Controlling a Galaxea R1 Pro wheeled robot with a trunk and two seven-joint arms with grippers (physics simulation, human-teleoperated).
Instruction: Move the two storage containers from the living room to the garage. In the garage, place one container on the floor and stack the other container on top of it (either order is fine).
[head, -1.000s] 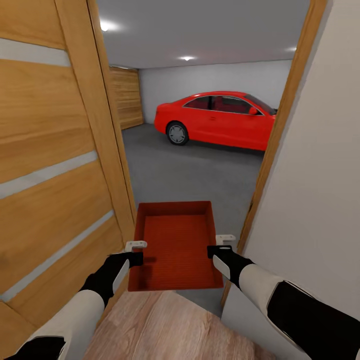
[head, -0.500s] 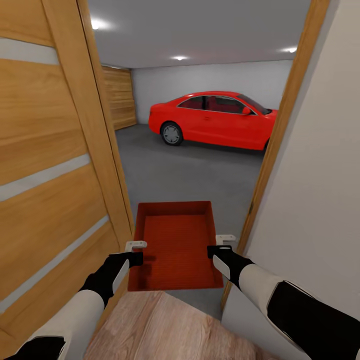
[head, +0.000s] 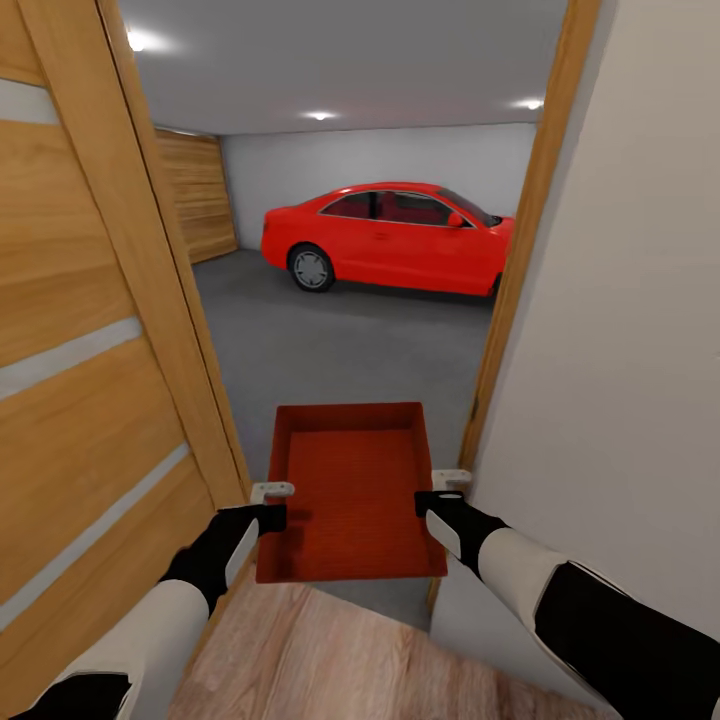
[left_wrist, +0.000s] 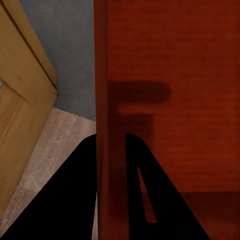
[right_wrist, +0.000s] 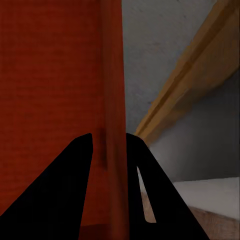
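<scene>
Since 1 second earlier the whole head view had slid sideways, the camera having moved: the door frame and the red car (head: 385, 237) sat further left in the picture, while the storage container (head: 350, 490) kept its place between the arms. The orange-red bin hung level and open-topped in the doorway, above the seam where light wood planks (head: 320, 660) met the grey concrete floor (head: 340, 345) of the garage. The left gripper (head: 272, 505) pinched the bin's left wall, 1 finger on each side of it in the left wrist view. The right gripper (head: 447, 492) clamped the right wall likewise. The open wooden door (head: 90, 370) stood just left of the bin, and a white wall (head: 620, 380) stood to the right.
</scene>
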